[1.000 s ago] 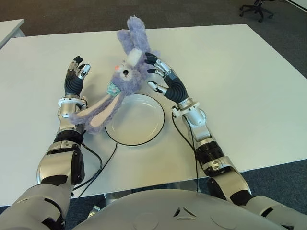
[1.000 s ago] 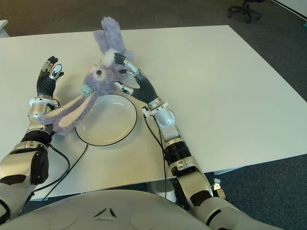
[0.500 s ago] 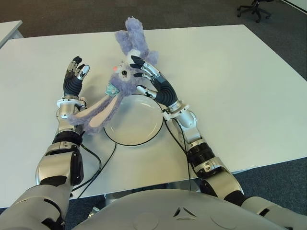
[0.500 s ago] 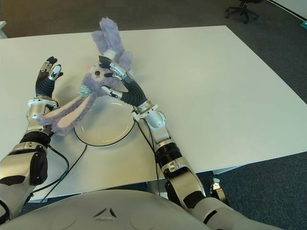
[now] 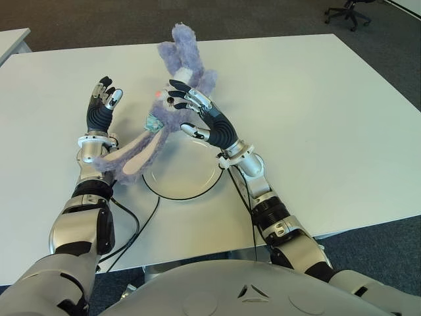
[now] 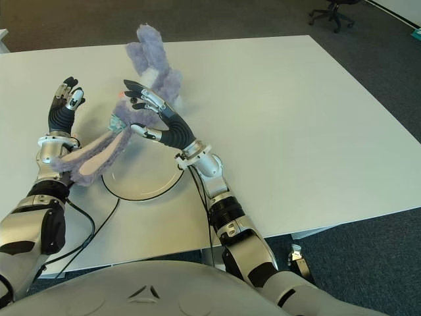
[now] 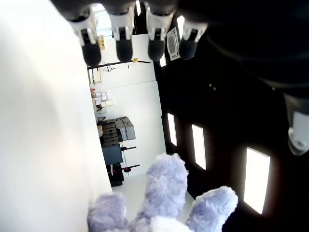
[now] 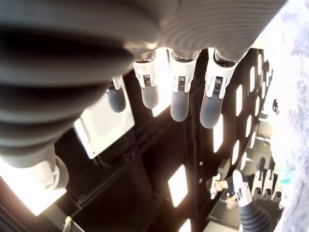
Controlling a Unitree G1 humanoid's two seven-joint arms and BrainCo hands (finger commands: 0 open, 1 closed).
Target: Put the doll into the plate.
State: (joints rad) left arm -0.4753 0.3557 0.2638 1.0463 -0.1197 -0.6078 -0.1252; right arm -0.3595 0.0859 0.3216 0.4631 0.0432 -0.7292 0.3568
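Our right hand [image 5: 197, 115], fingers spread and empty, covers the purple plush rabbit [image 5: 135, 155] beside the white plate [image 5: 177, 181]; left hand [image 5: 102, 108] open, empty.

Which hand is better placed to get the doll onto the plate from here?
The right hand: it is open against the doll's head, just beyond the plate. The left hand is open, off to the plate's left.

I see my left hand [image 5: 100, 105] at the frame's left, fingers straight; my right hand [image 5: 200, 115] reaches centre, fingers spread.
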